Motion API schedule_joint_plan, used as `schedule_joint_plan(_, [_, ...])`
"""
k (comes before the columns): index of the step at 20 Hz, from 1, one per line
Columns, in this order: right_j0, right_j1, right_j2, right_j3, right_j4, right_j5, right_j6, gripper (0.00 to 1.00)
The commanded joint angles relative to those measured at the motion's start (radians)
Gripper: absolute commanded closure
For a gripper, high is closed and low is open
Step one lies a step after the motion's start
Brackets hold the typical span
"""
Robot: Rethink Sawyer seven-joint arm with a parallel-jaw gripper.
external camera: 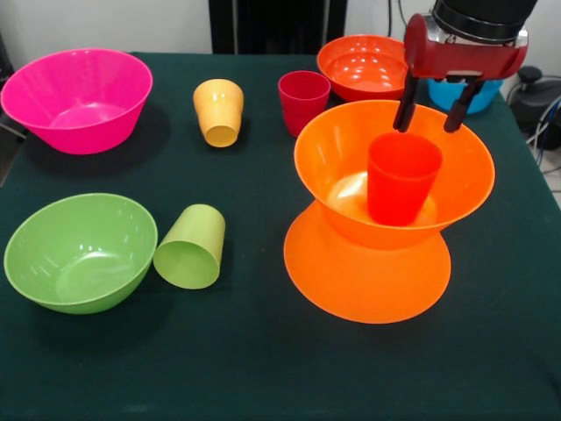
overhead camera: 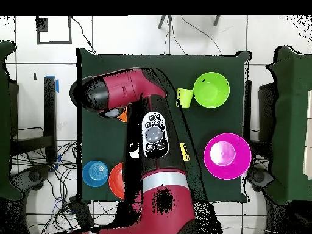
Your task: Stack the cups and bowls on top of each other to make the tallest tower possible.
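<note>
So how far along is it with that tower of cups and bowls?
Done: two orange bowls stacked, with a red-orange cup standing inside. In hand: nothing; the gripper hovers above with fingers open. Left: pink bowl, green bowl, red-orange bowl, blue bowl and three loose cups.

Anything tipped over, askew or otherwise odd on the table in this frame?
Two cups: the lime green one lies on its side beside the lime green bowl, mouth toward the camera. The yellow-orange cup lies on its side too. Nothing looks spilled or damaged.

Overhead, the arm (overhead camera: 137, 97) hides the tower; in front, the hand (external camera: 431, 114) partly covers the blue bowl (external camera: 478, 95).
</note>
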Motion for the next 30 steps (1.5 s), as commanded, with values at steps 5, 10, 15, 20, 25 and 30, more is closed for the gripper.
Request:
schedule_joint_plan(5, [-0.017, -0.009, 0.036, 0.069, 0.027, 0.024, 0.014, 0.0])
schedule_joint_plan(10, [-0.019, -0.035, 0.038, 0.07, 0.038, 0.05, 0.003, 0.0])
schedule_joint_plan(15, [-0.021, -0.076, 0.028, 0.072, 0.047, 0.092, -0.013, 0.0])
schedule_joint_plan(20, [-0.038, -0.124, 0.024, 0.077, 0.058, 0.133, -0.046, 0.0])
schedule_joint_plan(25, [-0.055, -0.15, 0.029, 0.076, 0.068, 0.16, -0.059, 0.0])
schedule_joint_plan(30, [-0.057, -0.17, 0.021, 0.066, 0.063, 0.188, -0.045, 0.0])
